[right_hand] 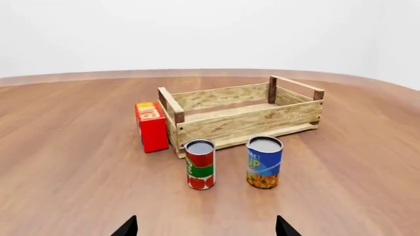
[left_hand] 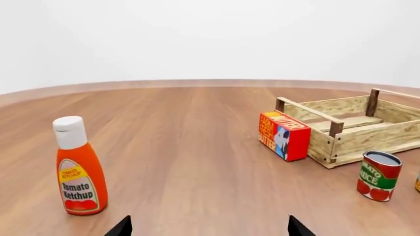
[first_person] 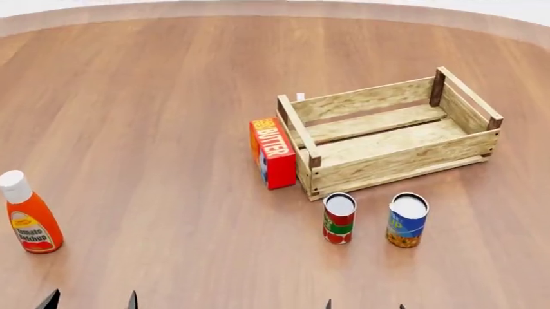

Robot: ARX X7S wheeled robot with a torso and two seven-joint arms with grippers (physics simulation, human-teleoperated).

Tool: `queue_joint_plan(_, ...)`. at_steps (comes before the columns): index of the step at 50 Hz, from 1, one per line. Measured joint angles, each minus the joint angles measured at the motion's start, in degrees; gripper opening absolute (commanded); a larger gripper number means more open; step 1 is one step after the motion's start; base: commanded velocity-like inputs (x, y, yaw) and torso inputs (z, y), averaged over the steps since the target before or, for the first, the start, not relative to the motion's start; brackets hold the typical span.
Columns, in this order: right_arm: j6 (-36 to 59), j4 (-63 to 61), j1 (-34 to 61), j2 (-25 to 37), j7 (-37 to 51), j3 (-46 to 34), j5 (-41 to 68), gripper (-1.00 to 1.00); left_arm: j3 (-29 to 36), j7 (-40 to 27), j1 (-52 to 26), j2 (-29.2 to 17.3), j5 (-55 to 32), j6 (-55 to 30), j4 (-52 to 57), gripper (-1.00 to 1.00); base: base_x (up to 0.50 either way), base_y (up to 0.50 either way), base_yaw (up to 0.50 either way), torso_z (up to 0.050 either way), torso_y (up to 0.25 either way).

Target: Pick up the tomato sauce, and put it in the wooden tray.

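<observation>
Presently the tomato sauce [first_person: 339,218] stands upright on the wooden table [first_person: 172,96], just in front of the wooden tray [first_person: 395,164] and apart from it. A blue-and-yellow can [first_person: 406,219] of like size stands just beside it on the robot's right, the two not touching. A red butter box [first_person: 272,152] rests against the tray's left end, and an orange ketchup bottle [first_person: 28,215] stands well apart, far over on the left. The tray holds nothing that can be seen.

Risks noted. The neighbouring can is the chief one: with so narrow a gap between the two, a finger descending on that side could clip the blue can and topple or roll it, or the wrong can could be taken outright. A grip set high on the smooth cylinder may let it slip or tilt during the lift. On transfer, the tray's near wall must be cleared, or the can will strike the slats.

Tooling. The right gripper [right_hand: 206,227] shows only its two dark fingertips at the edge of its own wrist view, spread wide, holding nothing and touching nothing, with the sauce can lying ahead between them. The left gripper [left_hand: 208,227] is likewise spread and empty, near the ketchup bottle but clear of it. Pickup has, in my judgement, not begun.
</observation>
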Motion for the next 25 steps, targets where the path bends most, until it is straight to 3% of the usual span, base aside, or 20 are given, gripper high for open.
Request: queue_joint_plan(25, 0.3, -0.8, -0.2, 1.8, 1.0, -1.9, 2.1, 1.00, 1.9, -1.9, -0.2, -1.5, -1.4, 0.1, 0.0, 1.00, 0.41, 0.00, 0.00, 0.000, 0.000)
